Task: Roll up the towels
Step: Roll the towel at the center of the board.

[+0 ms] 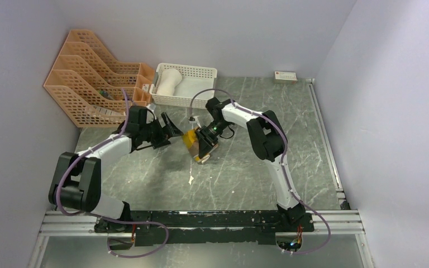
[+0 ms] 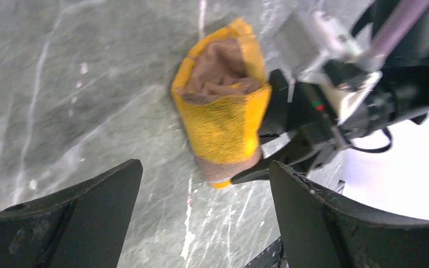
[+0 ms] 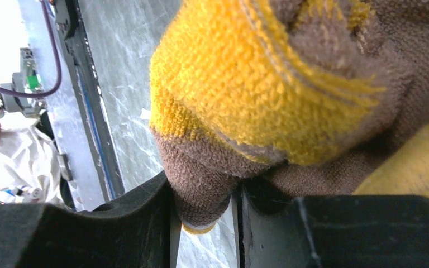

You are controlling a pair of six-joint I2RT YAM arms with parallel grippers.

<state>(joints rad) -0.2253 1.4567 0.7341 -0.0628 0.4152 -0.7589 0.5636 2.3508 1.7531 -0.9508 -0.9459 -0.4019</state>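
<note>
The brown and mustard-yellow towel [image 1: 197,146] is a roll held just above the table's middle, its open end facing the left wrist view [image 2: 223,111]. My right gripper [image 1: 206,144] is shut on it, both fingers pinching a brown fold [image 3: 204,195] at the roll's lower end. My left gripper [image 1: 170,125] stands open a short way to the roll's left, its two dark fingers [image 2: 89,212] spread wide with only bare table between them. The cream-white towel [image 1: 168,81] lies rolled in the white basket [image 1: 198,70] at the back.
A row of orange lattice file holders [image 1: 92,84] stands at the back left, close behind the left arm. A small white box [image 1: 285,76] lies at the back right. A rail [image 1: 201,220] runs along the near edge.
</note>
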